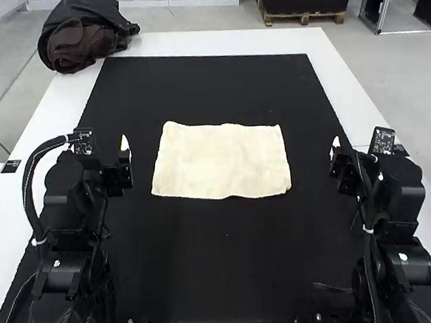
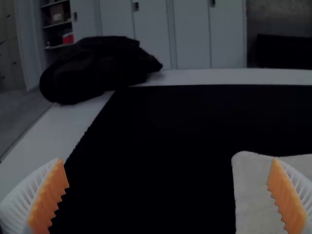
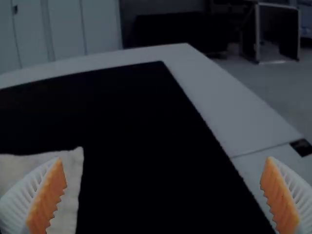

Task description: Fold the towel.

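A cream towel lies spread on a black mat, between the two arms and somewhat farther forward than their grippers. It forms a rough rectangle, longer from side to side than from front to back, with its far edge a little shorter than its near one. The far edge dips gently, the near edge is slightly wavy, and faint ripples cross the cloth; whether it is one layer or more cannot be told. The left gripper is wide open and empty, held to the left of the towel and apart from it. In the left wrist view, its ribbed white fingers with orange pads stand well apart, and a rounded corner of the towel appears beyond them. The right gripper is likewise wide open and empty, to the right of the towel and apart from it; the right wrist view shows another towel corner beyond its spread fingers. The mat rests on a white surface, which also carries a dark, bunched bundle at its far left corner.
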`<state>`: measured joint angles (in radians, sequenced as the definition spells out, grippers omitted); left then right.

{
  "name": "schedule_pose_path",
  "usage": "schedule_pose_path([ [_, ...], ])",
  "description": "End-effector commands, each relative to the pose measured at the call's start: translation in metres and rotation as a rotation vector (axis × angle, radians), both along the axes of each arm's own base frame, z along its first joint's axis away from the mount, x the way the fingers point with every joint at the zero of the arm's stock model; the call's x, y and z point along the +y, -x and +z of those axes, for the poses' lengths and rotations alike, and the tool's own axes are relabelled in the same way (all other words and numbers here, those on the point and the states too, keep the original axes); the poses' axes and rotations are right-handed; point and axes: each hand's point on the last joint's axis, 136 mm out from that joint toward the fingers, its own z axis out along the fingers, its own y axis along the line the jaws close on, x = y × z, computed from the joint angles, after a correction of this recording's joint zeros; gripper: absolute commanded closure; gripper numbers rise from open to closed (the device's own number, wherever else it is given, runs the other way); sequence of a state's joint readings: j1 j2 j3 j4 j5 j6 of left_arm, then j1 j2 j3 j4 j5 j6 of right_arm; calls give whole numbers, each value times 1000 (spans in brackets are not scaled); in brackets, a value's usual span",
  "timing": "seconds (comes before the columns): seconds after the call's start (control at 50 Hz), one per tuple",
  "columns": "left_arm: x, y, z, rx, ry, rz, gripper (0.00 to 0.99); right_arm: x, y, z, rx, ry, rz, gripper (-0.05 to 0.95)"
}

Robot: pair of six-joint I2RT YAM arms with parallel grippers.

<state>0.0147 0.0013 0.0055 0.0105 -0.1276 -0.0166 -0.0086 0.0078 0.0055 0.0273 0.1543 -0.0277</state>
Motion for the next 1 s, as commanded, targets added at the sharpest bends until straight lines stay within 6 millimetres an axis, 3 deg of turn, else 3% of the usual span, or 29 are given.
schedule_pose_path([
  [0.0, -1, 0, 1, -8, 9, -6, 36, 1, 0, 0, -6, 7, 7, -20],
  [0.7, -2, 0, 1, -10, 9, -9, 36, 1, 0, 0, -7, -8, 6, -20],
  [0.8, -2, 0, 3, -15, -5, -9, 36, 1, -1, 9, -34, 65, 11, -20],
  [0.98, 0, 1, 19, -68, -75, 6, 38, 8, 0, 43, -138, 316, 35, -20],
])
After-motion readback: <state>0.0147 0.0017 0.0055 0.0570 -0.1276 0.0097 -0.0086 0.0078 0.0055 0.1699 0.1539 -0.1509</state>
